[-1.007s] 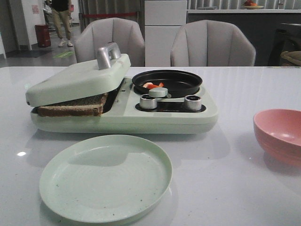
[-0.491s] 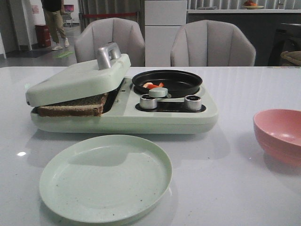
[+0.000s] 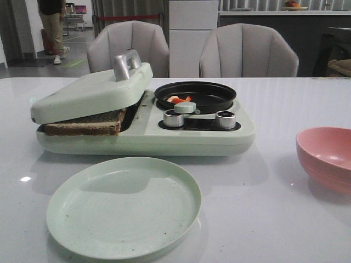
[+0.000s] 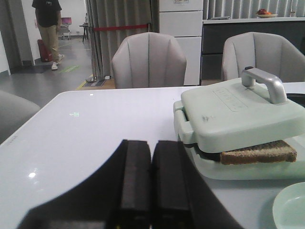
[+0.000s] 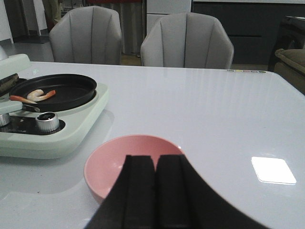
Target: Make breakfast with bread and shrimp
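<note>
The lid (image 3: 90, 90) is covering most of the bread (image 3: 85, 123), leaving only a crust edge showing. The frame edge is cutting off the pink bowl (image 3: 326, 156), and the pan's handle (image 3: 184, 108) is partly hiding the shrimp (image 3: 178, 99).

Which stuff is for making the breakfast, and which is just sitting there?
For breakfast: brown-crusted bread slices under the pale green press lid; orange-white shrimp in the round black pan.

Just sitting: empty pale green plate, empty pink bowl, grey chairs.
</note>
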`<state>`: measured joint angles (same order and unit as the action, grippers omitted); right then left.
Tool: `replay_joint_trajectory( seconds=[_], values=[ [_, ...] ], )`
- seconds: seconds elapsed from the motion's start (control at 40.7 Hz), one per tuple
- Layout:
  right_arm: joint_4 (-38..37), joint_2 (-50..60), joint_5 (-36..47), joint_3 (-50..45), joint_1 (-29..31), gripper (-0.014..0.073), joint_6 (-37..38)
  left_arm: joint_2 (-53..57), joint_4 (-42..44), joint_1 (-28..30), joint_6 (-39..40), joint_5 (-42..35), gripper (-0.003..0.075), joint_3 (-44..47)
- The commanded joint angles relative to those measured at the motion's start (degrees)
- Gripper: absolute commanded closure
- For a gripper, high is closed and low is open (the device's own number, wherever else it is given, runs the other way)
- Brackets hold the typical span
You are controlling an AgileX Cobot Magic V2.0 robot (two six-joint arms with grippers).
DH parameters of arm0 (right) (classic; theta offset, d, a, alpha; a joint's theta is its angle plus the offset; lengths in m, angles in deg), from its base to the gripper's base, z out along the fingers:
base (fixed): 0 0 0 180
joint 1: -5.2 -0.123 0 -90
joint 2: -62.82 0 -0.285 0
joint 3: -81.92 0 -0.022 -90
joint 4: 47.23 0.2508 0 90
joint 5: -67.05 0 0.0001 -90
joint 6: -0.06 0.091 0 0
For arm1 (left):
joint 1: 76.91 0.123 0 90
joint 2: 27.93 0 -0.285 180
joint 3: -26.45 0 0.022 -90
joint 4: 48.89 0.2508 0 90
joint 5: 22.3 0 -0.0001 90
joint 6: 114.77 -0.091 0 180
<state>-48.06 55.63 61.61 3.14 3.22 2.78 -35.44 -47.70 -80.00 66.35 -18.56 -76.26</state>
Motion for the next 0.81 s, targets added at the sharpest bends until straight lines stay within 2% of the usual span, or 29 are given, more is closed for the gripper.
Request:
replay_joint_trajectory(
  seconds=[0.0, 0.344, 0.54, 0.786],
  values=[
    [-0.62, 1.20, 5.44, 0.91, 0.22, 0.0559, -0.20, 0.94, -0.43, -0.30, -0.09, -5.13, 0.0619, 1.73],
    [-0.62, 1.20, 5.44, 0.91, 0.43, 0.0559, -0.20, 0.94, -0.43, -0.30, -0.09, -5.13, 0.0619, 1.73],
    [-0.62, 1.20, 5.44, 0.91, 3.68, 0.0559, -0.20, 0.94, -0.43, -0.30, -0.09, -5.13, 0.0619, 1.73],
    [-0.62, 1.20, 5.44, 0.91, 3.54, 0.0559, -0.20, 0.94, -0.43, -0.30, -0.09, -5.13, 0.0619, 1.73]
  ],
)
